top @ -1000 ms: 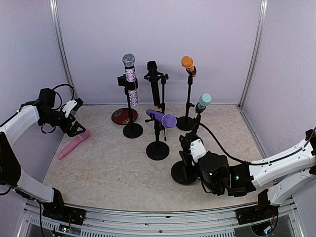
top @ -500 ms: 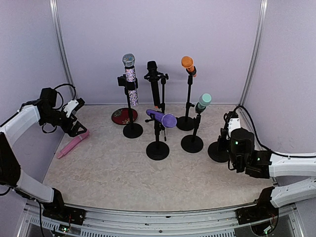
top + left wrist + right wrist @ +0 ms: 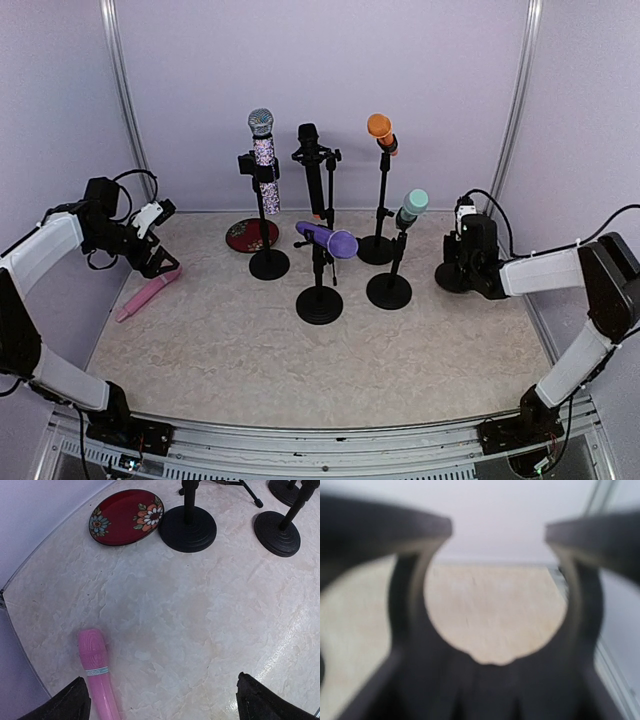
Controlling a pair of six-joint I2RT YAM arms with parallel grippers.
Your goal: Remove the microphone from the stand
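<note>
Pink cylindrical microphone lies on the beige marbled surface, just beside the open left fingers. The right fingers apparently grip the empty black stand. Removal appears complete; only release is left.

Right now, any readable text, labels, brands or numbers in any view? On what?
No text can be read in any view.
Pale band on the pink microphone: tiny marks, too small to read.
On the red plate: flower pattern only, no words.
On the other microphones and the empty stand: no lettering visible from above; too small to tell.
Right wrist view: blurred, no text.
</note>
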